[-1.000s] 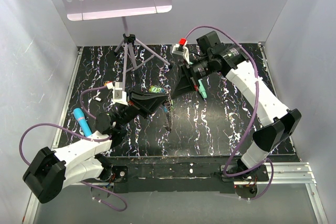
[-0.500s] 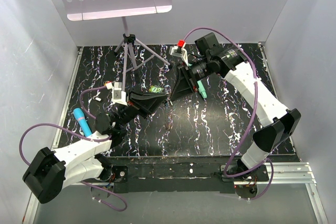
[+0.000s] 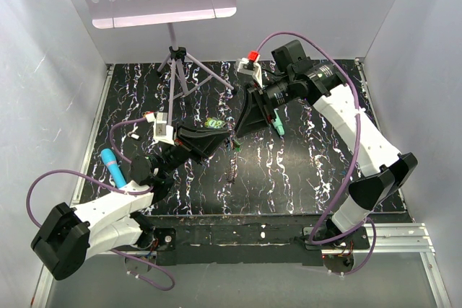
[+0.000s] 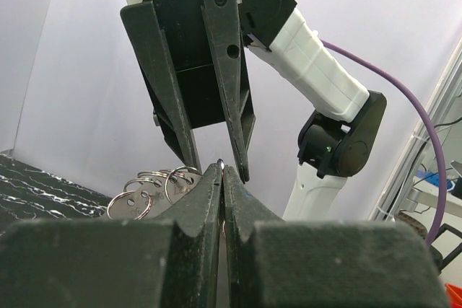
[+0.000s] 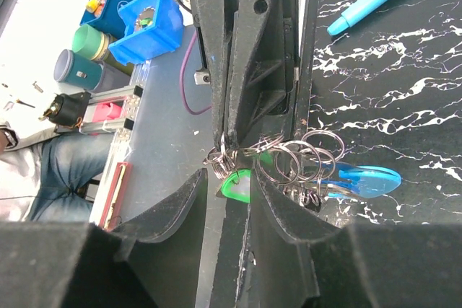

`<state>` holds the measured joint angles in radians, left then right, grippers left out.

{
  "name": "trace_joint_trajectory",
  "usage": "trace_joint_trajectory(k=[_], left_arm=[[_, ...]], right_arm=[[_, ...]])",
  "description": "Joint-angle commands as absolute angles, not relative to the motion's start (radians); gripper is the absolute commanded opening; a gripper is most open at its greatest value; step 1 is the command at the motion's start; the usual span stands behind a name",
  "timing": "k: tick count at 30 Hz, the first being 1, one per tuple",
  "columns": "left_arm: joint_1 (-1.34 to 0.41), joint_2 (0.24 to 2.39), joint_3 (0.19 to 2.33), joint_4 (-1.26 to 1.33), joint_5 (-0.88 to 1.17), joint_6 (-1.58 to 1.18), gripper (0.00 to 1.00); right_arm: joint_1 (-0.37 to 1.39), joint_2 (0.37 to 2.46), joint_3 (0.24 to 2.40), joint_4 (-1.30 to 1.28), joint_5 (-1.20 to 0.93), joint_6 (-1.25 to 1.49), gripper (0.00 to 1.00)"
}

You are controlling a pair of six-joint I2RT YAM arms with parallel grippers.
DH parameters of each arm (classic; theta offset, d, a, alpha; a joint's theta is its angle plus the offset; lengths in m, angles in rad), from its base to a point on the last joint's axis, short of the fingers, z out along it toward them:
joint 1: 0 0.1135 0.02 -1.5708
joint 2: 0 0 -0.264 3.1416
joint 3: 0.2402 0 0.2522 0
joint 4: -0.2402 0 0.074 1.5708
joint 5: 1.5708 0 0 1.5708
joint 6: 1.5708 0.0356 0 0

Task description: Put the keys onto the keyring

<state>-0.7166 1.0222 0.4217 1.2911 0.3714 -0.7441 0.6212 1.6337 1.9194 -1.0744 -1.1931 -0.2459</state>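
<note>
Top view, left gripper [image 3: 228,135]: raised over the middle of the black marbled table [image 3: 303,171], tip to tip with the right gripper [image 3: 236,132].
Top view, keyring [image 3: 232,160]: hangs as a thin strand from where the two tips meet, its lower end well above the tabletop; too small here to make out details.
Top view, surroundings: a blue pen [image 3: 112,166] lies by the left arm. A teal stick [image 3: 277,126] lies under the right arm, and a small green object [image 3: 213,124] is just behind the left gripper. A tripod stand [image 3: 177,70] is at the back.
Left wrist view, left gripper: closed tight, fingers pressed together on something thin at the tips, with silver rings of the keyring just left of them.
Left wrist view, right gripper: points down from above, its fingers apart and straddling the left tips; its white arm fills the background.
Right wrist view, green key [image 5: 234,184]: its head sits in the narrow gap between the right fingers; I cannot tell whether it is pinched.
Right wrist view, keyring: bunched rings and a blue clasp [image 5: 361,178] crowd the left fingertips and partly hide the contact.
Right wrist view, background: blue bins [image 5: 137,19] off the table.
</note>
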Motion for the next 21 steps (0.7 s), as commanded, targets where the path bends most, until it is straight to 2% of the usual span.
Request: trace_joint_trajectory(k=[1, 15, 18, 20, 21], left_arm=[[-0.721, 1.012, 0.457, 1.368, 0.367, -0.749, 0.00], [-0.721, 1.028, 0.462, 1.368, 0.365, -0.759, 0.00], [-0.721, 1.025, 0.459, 1.368, 0.364, -0.756, 0.00], [-0.721, 1.025, 0.457, 1.365, 0.362, -0.755, 0.00], [-0.721, 1.022, 0.457, 1.362, 0.362, -0.756, 0.00]], right_arm=[[0.623, 1.621, 1.945, -1.081, -1.224, -0.259, 0.38], [0.653, 1.635, 1.950, -1.074, -1.201, -0.255, 0.33], [0.657, 1.638, 1.948, -1.071, -1.200, -0.252, 0.18], [0.657, 1.637, 1.948, -1.071, -1.201, -0.255, 0.02], [0.657, 1.635, 1.948, -1.071, -1.201, -0.256, 0.01]])
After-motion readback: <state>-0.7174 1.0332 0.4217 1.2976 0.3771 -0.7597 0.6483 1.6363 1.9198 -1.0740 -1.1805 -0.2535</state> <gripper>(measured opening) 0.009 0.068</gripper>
